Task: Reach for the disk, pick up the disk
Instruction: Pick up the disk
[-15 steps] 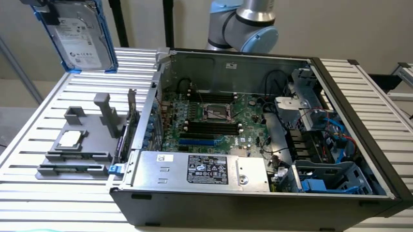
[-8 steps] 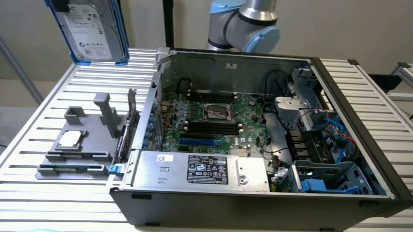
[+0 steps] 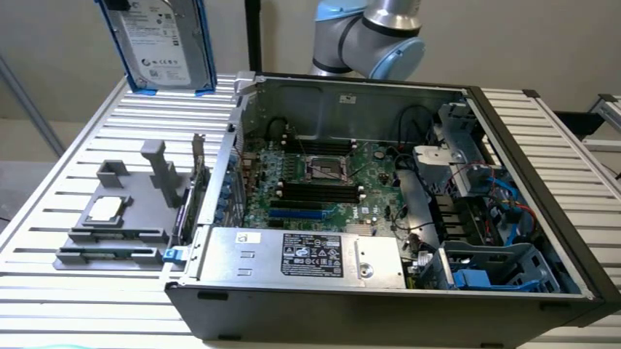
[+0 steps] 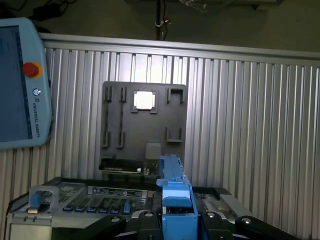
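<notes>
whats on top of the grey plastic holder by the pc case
A small square silver chip sits in a recess of the grey plastic holder. In the wrist view the blue-framed silver hard drive held by the gripper covers part of its edge.

A slatted aluminium table [image 3: 87, 138] carries everything, its pale ribs set apart by dark gaps. An open black computer case [image 3: 388, 313] lies on its side directly on the slats and takes up most of the top. Just beside the case, on the exterior view's left, a grey plastic holder [image 3: 145, 211] rests flat on the ribs. Off to one side of the case, a pale blue teach pendant [image 4: 25, 85] overlaps the table's edge; whether it rests on the slats is unclear.
</notes>
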